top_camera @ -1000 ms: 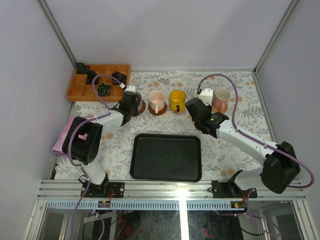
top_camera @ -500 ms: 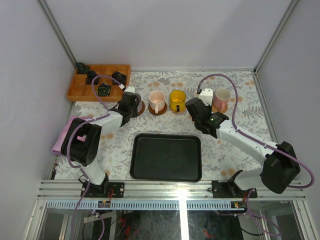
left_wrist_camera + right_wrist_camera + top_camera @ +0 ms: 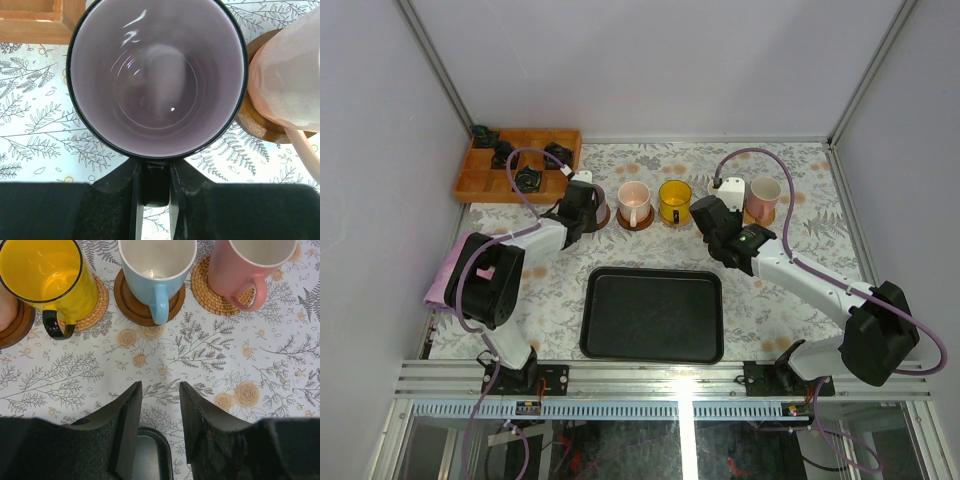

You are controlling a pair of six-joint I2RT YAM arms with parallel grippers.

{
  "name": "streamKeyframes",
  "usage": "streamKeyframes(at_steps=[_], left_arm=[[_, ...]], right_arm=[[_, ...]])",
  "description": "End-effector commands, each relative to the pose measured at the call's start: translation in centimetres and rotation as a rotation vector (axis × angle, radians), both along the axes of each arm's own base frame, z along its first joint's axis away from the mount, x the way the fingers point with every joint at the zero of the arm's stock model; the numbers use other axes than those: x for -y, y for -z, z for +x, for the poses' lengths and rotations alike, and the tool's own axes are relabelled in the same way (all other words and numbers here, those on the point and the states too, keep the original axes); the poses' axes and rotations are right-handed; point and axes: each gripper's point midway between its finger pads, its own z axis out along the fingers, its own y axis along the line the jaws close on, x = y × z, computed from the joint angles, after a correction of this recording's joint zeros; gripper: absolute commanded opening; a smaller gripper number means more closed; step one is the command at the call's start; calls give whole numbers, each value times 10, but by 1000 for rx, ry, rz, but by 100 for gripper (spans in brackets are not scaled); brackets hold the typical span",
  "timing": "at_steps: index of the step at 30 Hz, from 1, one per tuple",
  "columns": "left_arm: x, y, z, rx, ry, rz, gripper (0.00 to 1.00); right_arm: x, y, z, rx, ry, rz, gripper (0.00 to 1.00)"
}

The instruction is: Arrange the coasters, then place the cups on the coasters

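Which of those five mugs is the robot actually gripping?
The mauve-grey mug at the row's left end: the left gripper pinches it at its near side, while the right gripper is open and empty.

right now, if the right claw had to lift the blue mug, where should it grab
Probably the handle, from the near side: the blue mug stands upright on its coaster with the handle pointing straight at the open right claw. The yellow mug and pink mug stand close on either side, so spanning the body looks tighter.
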Motion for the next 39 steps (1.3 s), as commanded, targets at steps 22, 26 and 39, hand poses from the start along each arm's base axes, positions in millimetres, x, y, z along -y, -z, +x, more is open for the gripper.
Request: streamKeyframes(at_steps=[22, 26, 39], left_arm=[[-15, -15, 1, -3, -47, 69, 59], [-21, -15, 0, -5, -83, 81, 59], [-37, -23, -2, 4, -171, 128, 59]], right_arm=[[-7, -11, 9, 38, 9, 61, 43], [-7, -10, 8, 36, 9, 64, 43], [-7, -10, 7, 32, 11, 61, 43]])
